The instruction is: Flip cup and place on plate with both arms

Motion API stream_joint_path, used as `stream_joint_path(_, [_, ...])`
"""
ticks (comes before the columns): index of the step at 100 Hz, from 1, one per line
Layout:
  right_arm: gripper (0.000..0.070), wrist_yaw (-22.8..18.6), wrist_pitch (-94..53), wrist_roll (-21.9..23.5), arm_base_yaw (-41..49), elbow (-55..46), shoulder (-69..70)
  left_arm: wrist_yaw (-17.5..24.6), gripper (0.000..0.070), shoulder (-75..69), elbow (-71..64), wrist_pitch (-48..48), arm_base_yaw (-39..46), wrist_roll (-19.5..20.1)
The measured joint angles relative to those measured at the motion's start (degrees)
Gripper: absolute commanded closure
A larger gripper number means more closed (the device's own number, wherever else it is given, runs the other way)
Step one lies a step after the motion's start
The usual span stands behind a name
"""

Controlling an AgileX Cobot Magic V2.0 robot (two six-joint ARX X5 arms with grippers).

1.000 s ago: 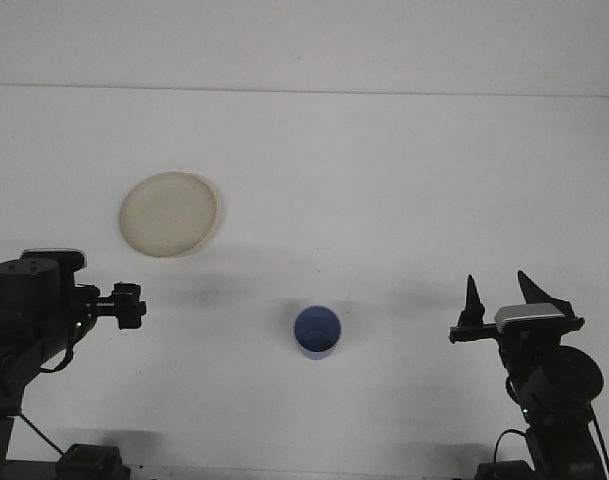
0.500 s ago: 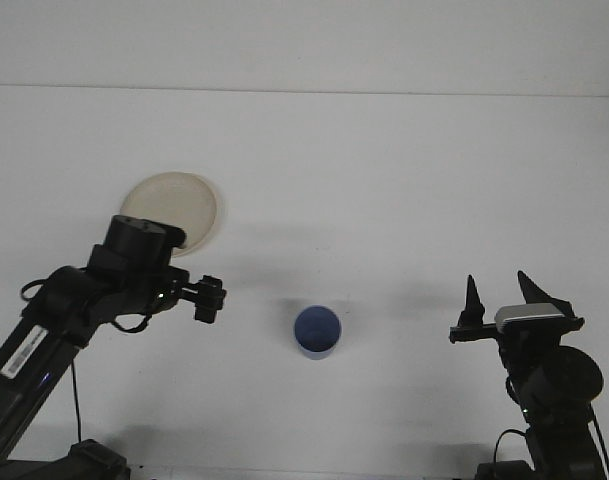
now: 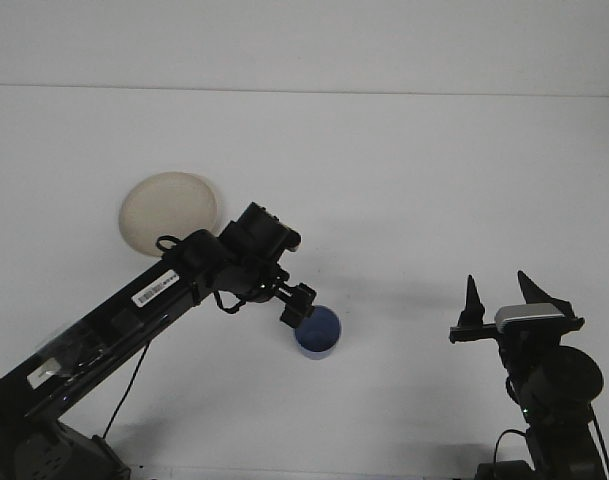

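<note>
White tabletop (image 3: 404, 180) fills nearly the whole front view, plain and matte, lit evenly. A faint horizontal line near the top marks where it meets an equally white wall behind. Soft grey shadows lie under the arms and beside the objects.

Blue cup (image 3: 317, 332) sits a little below and right of the picture's middle, upright, mouth up, its inside showing darker blue. Standing on the bare tabletop, not on the plate.

Cream plate (image 3: 162, 212) lies to the upper left, flat, round, well apart from the cup. Its lower right edge is partly hidden by the left arm passing in front.

Left arm reaches in from the lower left corner, stretched diagonally up and right, with a white label strip along its link and loose black cabling at the wrist. Left end effector (image 3: 296, 305) sits at the cup's upper left rim, touching or just over it; contact cannot be told from this angle. Fingers are small, dark and bunched against the rim, so whether they stand apart or together cannot be told.

Right arm is folded low at the right edge, well apart from the cup. Right end effector (image 3: 500, 297) points upward, its two black fingers (image 3: 472, 300) standing clearly apart with white tabletop showing between them, nothing held. A grey block sits just below the fingers, over the round black joint housing.
</note>
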Motion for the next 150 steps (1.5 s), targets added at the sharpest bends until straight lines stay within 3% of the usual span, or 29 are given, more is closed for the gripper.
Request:
stream_joint_path(53, [0.0180, 0.07, 0.00, 0.00, -0.02, 0.00, 0.00, 0.00, 0.0213, 11.69, 0.04, 1.86, -3.06, 0.24])
stream_joint_path(58, [0.0180, 0.07, 0.00, 0.00, -0.02, 0.00, 0.00, 0.00, 0.0268, 12.57, 0.04, 1.84, -3.32, 0.42])
stream_joint_path(74, [0.0179, 0.07, 0.00, 0.00, 0.00, 0.00, 0.00, 0.00, 0.0573, 13.90, 0.04, 1.90, -4.11, 0.68])
stream_joint_path(83, [0.0180, 0.07, 0.00, 0.00, 0.00, 0.00, -0.02, 0.00, 0.0699, 13.90, 0.04, 2.21, -4.57, 0.96])
stream_joint_path(115, [0.0180, 0.09, 0.00, -0.07, -0.02, 0.00, 0.00, -0.76, 0.0691, 13.94, 4.04, -2.91, -4.44, 2.56])
stream_joint_path(150, [0.0180, 1.46, 0.00, -0.09, 0.00, 0.00, 0.00, -13.22, 0.0691, 13.94, 20.70, -10.29, 6.99, 6.32])
